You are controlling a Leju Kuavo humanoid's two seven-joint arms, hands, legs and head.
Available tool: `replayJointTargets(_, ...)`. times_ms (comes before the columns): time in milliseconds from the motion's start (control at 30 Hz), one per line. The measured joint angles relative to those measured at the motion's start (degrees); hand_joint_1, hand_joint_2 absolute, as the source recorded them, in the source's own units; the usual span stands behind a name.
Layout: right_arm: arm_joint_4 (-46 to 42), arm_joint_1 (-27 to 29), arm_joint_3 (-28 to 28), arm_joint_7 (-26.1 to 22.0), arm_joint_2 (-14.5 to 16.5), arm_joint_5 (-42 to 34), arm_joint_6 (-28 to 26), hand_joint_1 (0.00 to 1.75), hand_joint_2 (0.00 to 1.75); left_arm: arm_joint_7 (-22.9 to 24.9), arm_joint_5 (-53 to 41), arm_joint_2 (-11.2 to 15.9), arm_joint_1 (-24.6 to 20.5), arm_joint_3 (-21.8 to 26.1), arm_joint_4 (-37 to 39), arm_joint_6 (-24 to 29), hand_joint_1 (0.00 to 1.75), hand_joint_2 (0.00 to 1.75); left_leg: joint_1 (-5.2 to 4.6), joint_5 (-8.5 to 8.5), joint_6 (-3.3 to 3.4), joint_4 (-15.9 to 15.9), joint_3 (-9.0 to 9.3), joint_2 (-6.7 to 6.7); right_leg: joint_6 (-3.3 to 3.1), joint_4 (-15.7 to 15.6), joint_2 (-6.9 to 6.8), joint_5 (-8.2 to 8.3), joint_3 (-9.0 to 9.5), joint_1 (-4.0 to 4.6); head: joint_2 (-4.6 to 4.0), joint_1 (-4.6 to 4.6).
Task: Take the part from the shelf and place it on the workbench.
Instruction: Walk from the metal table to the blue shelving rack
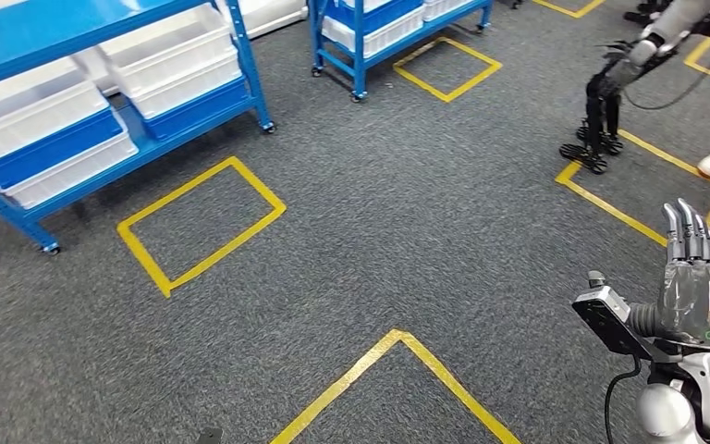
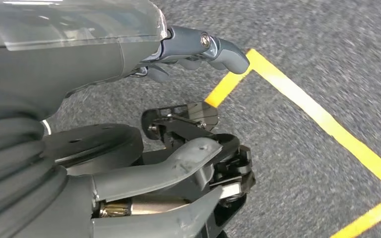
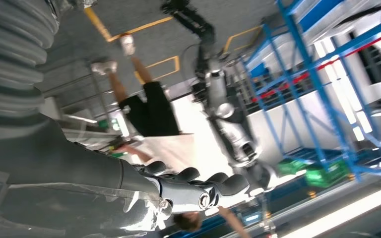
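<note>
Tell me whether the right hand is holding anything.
Empty: the right hand is raised with fingers straight and apart, nothing between them.

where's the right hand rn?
In the head view the right hand is raised at the lower right, fingers up and holding nothing, over grey carpet near the yellow floor tape.

The left hand (image 2: 129, 64) hangs over grey carpet (image 2: 302, 49), its fingers (image 2: 218, 47) nearly straight and holding nothing. Yellow tape lines (image 2: 317, 114) cross the carpet beside it.

Robotics workshop, blue bin shelves (image 1: 102, 111), yellow floor tape (image 1: 199, 227), grey carpet (image 1: 407, 213)
</note>
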Motion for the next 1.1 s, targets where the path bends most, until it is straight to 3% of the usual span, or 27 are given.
replayJointTargets(33, 0.00, -0.09, 0.12, 0.00, 0.00, 0.07, 0.09, 0.00, 0.00, 0.02, -0.01, 0.00, 0.02, 0.00, 0.00, 0.01, 0.00, 0.00, -0.09, 1.86, 0.32, -3.60, 1.99, 0.60, 0.05, 0.00, -0.71, -0.12, 0.15, 0.11, 0.00, 0.00)
replayJointTargets(100, 0.00, -0.24, 0.34, 0.01, 0.00, 0.28, 0.19, 0.00, 0.00, 0.03, 0.03, 0.01, -0.16, 0.00, 0.00, 0.02, 0.00, 0.00, -0.75, 4.08, 1.25, -10.76, 5.86, 3.05, 0.37, 0.02, -2.04, -0.43, 0.42, 0.42, 0.00, 0.00)
replayJointTargets(167, 0.01, -0.36, 0.44, 0.08, 0.01, 0.47, 0.17, 0.00, 0.00, 0.03, 0.08, 0.02, -0.30, 0.00, 0.00, 0.03, 0.00, 0.00, -1.42, 4.23, 1.90, -13.42, 7.06, 4.15, 0.89, -0.04, -3.27, -0.61, 0.62, 0.65, 0.00, 0.01)
replayJointTargets(233, 0.01, -0.61, 0.61, 0.15, -0.01, 0.56, 0.16, 0.00, 0.00, 0.07, 0.11, 0.01, -0.13, 0.00, 0.00, 0.08, 0.00, 0.00, -1.32, 4.61, 2.32, -14.03, 7.17, 2.78, 1.41, -0.15, -4.16, -0.84, 0.99, 0.62, 0.00, 0.01)
replayJointTargets(267, 0.01, -0.74, 0.74, 0.15, -0.01, 0.60, 0.16, 0.00, 0.00, 0.09, 0.11, -0.01, -0.04, 0.00, 0.00, 0.12, 0.00, 0.00, -1.17, 4.87, 2.58, -14.49, 7.39, 2.12, 1.65, 0.25, -3.36, -1.33, 1.02, 0.51, 0.00, 0.01)
replayJointTargets(333, 0.02, -0.89, 0.87, 0.15, -0.10, 0.63, 0.17, 0.00, 0.00, 0.14, 0.09, -0.08, -0.08, 0.00, 0.00, 0.19, 0.00, 0.87, -0.83, 5.37, 3.16, -15.29, 7.81, 0.95, 2.01, 3.92, 0.06, -3.79, -0.46, 0.15, 0.00, 0.04)
replayJointTargets(367, 0.08, -0.85, 0.91, 0.19, -0.14, 0.64, 0.17, 0.00, 0.00, 0.14, 0.07, -0.11, -0.19, 0.00, 0.00, 0.20, 0.00, 1.31, -0.83, 5.44, 3.34, -15.38, 7.80, 0.31, 2.14, 7.20, 1.82, -5.44, -2.07, 0.07, 0.00, 0.05)
replayJointTargets(400, 0.16, -0.77, 0.92, 0.21, -0.18, 0.64, 0.18, 0.00, 0.00, 0.15, 0.06, -0.13, -0.25, -0.01, 0.00, 0.20, 0.00, 1.75, -0.82, 5.47, 3.44, -15.34, 7.76, -0.37, 2.26, 10.69, 2.69, -6.86, -3.89, 0.02, 0.00, 0.05)
replayJointTargets(433, 0.25, -0.68, 0.94, 0.25, -0.19, 0.64, 0.19, 0.00, 0.00, 0.16, 0.04, -0.15, -0.28, -0.01, 0.00, 0.21, 0.00, 1.75, -0.81, 5.46, 3.44, -15.27, 7.74, -1.15, 2.40, 13.25, 3.06, -7.46, -5.33, 0.02, 0.00, 0.06)
replayJointTargets(467, 0.32, -0.62, 0.96, 0.27, -0.19, 0.64, 0.19, 0.00, 0.00, 0.18, 0.02, -0.16, -0.25, -0.01, 0.00, 0.22, 0.00, 1.75, -0.79, 5.43, 3.40, -15.14, 7.74, -1.98, 2.54, 14.08, 3.19, -6.96, -6.00, -0.04, 0.00, 0.05)
replayJointTargets(533, 0.36, -0.65, 0.98, 0.28, -0.20, 0.72, 0.22, 0.00, 0.00, 0.22, -0.04, -0.17, -0.20, -0.01, 0.00, 0.26, 0.00, 1.75, -0.64, 5.23, 3.12, -14.67, 7.73, -3.59, 2.82, 9.87, 3.66, -3.18, -4.53, -0.33, 0.00, 0.05)
replayJointTargets(600, 0.45, -0.74, 1.05, 0.30, -0.20, 0.79, 0.27, 0.00, 0.00, 0.23, -0.09, -0.20, -0.27, -0.02, 0.00, 0.32, 0.00, 1.75, -0.52, 4.92, 2.53, -13.88, 7.34, -5.09, 2.87, 3.56, 6.13, -0.42, -1.88, -0.82, 0.00, 0.05)
replayJointTargets(667, 0.61, -0.71, 1.20, 0.35, -0.22, 0.81, 0.29, 0.00, 0.00, 0.25, -0.11, -0.23, -0.34, -0.03, 0.00, 0.41, 0.00, 0.87, -0.43, 4.95, 1.79, -13.36, 6.60, -6.45, 2.53, 1.13, 7.83, -0.29, -0.92, -0.85, 0.00, 0.04)
replayJointTargets(733, 0.67, -0.84, 1.34, 0.38, -0.24, 0.85, 0.28, 0.00, 0.00, 0.27, -0.11, -0.24, -0.20, -0.04, 0.00, 0.52, 0.00, 0.00, -0.34, 5.15, 1.15, -13.31, 6.11, -7.41, 1.87, 0.92, 6.82, -0.24, -0.84, -0.69, 0.00, 0.05)
replayJointTargets(800, 0.67, -1.03, 1.41, 0.36, -0.22, 0.86, 0.27, 0.00, 0.00, 0.27, -0.11, -0.23, -0.07, -0.05, 0.00, 0.60, 0.00, 0.00, -0.47, 4.14, 0.59, -11.72, 5.30, -5.25, 1.07, 0.60, 5.42, -0.13, -0.49, -0.77, 0.00, 0.02)
replayJointTargets(867, 0.67, -1.03, 1.42, 0.35, -0.20, 0.86, 0.26, 0.00, 0.00, 0.27, -0.11, -0.24, -0.25, -0.07, 0.00, 0.62, 0.00, 0.00, -0.44, 1.21, 0.09, -6.10, 2.63, -1.74, 0.40, 0.41, 3.76, -0.18, -0.18, -0.56, 0.00, -0.03)
replayJointTargets(933, 0.68, -1.02, 1.42, 0.34, -0.20, 0.92, 0.25, 0.00, 0.00, 0.27, -0.13, -0.25, -0.38, -0.09, 0.00, 0.60, 0.00, 0.00, -0.22, -1.24, -0.15, 0.34, -0.55, -0.52, 0.05, 0.42, 2.02, -0.33, -0.07, -0.23, 0.00, -0.05)
replayJointTargets(967, 0.68, -1.03, 1.42, 0.34, -0.19, 0.96, 0.25, 0.00, 0.00, 0.27, -0.13, -0.25, -0.34, -0.09, 0.00, 0.58, 0.00, 0.00, -0.18, -1.19, -0.11, 1.51, -1.13, -0.35, -0.02, 0.43, 1.21, -0.41, -0.01, -0.11, 0.00, -0.05)
replayJointTargets(1100, 0.69, -1.08, 1.43, 0.34, -0.18, 1.01, 0.25, 0.00, 0.00, 0.27, -0.14, -0.26, -0.17, -0.11, 0.00, 0.55, 0.00, 0.00, -0.22, 2.39, 0.41, -3.28, 1.36, 0.10, -0.07, 0.44, -0.66, -0.65, 0.20, 0.17, 0.00, -0.04)
